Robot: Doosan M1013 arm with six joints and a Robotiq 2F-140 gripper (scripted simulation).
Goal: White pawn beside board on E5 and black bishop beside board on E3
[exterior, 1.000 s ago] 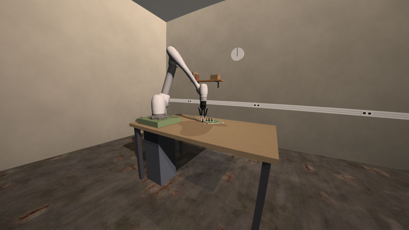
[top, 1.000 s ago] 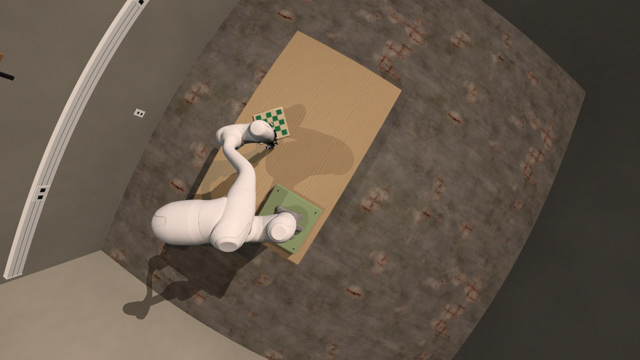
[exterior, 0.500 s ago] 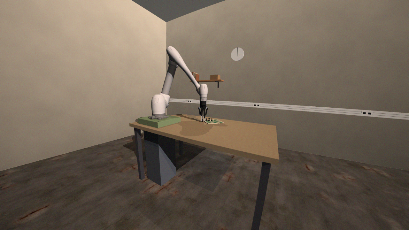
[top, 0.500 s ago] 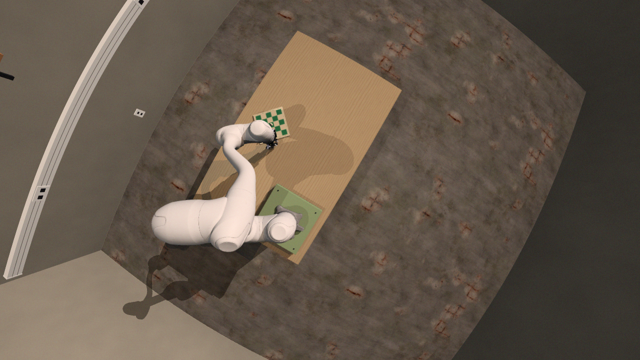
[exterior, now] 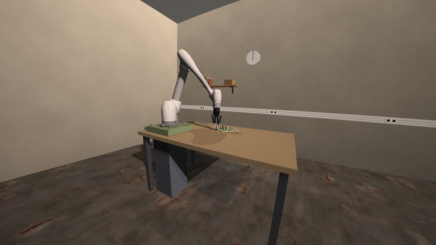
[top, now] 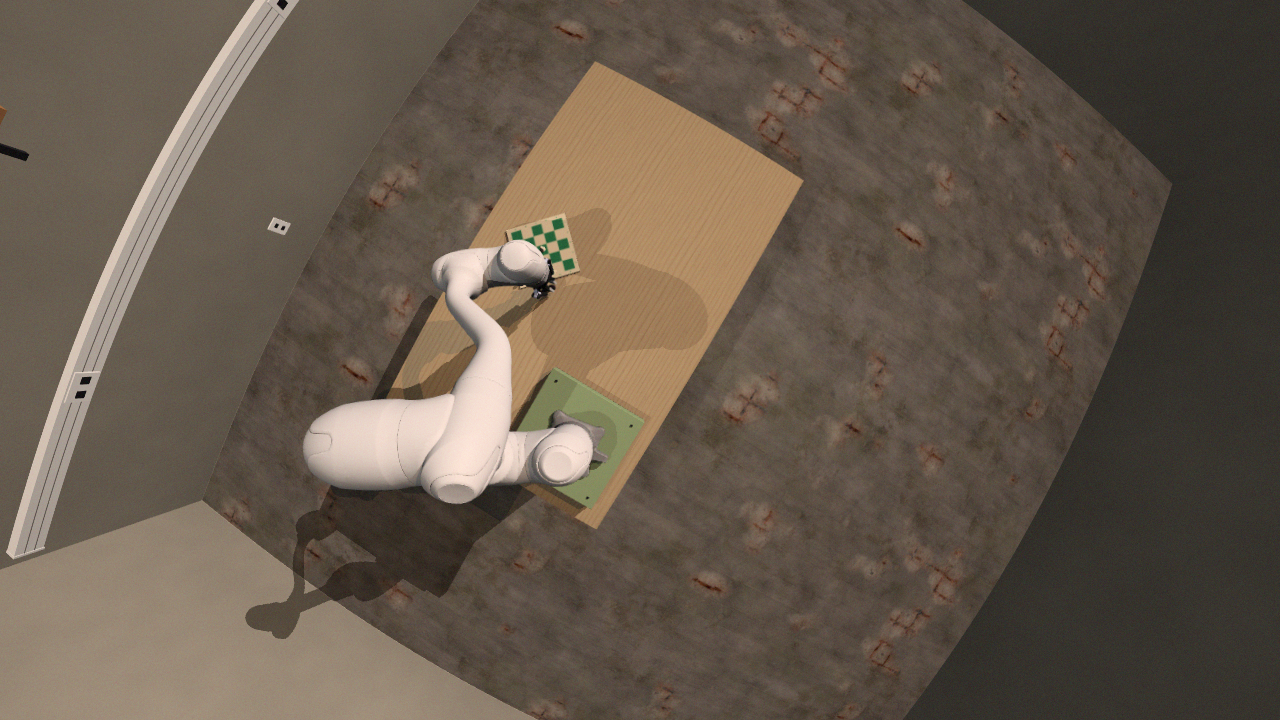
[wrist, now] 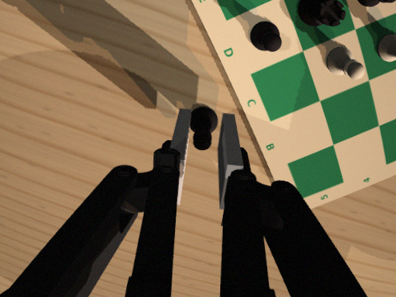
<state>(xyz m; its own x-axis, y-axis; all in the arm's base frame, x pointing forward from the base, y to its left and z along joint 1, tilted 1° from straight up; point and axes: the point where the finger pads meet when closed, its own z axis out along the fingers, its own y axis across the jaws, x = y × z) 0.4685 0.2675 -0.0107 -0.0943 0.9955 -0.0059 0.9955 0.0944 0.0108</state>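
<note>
The pincer (top: 544, 286) (exterior: 216, 127) (wrist: 205, 129) is released, its fingertips on either side of the black bishop (exterior: 216, 128) (wrist: 203, 120), which stands on the surface (top: 680, 179) (exterior: 259, 143) (wrist: 62, 165), beside the board's (top: 565, 246) (exterior: 230, 130) (wrist: 289, 134) lettered edge, near the surface's wall-side long edge.

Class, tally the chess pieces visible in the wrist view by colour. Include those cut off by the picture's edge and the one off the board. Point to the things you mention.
Black pieces (wrist: 203, 120): 4
White pieces (wrist: 339, 61): 2
Total: 6
</note>
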